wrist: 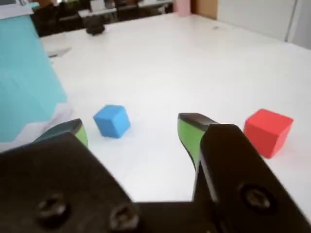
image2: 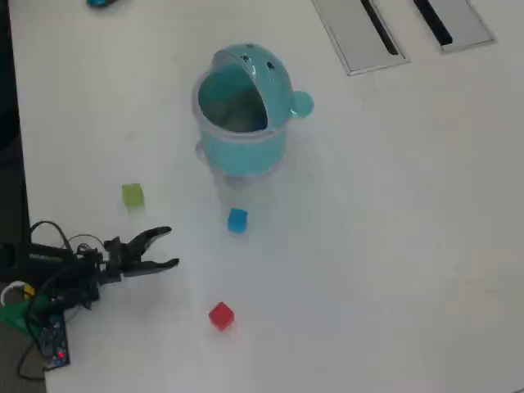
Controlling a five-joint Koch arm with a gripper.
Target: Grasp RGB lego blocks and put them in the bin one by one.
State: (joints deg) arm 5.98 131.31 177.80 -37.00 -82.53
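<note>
Jaws of our gripper (image2: 170,247) stand apart and empty at lower left overhead; all 3 cubes lie outside the bin (image2: 278,143), and a misaimed approach could nudge the blue cube (image2: 237,219) away

text: none legible | labels: none | numbers: none | signs: none
</note>
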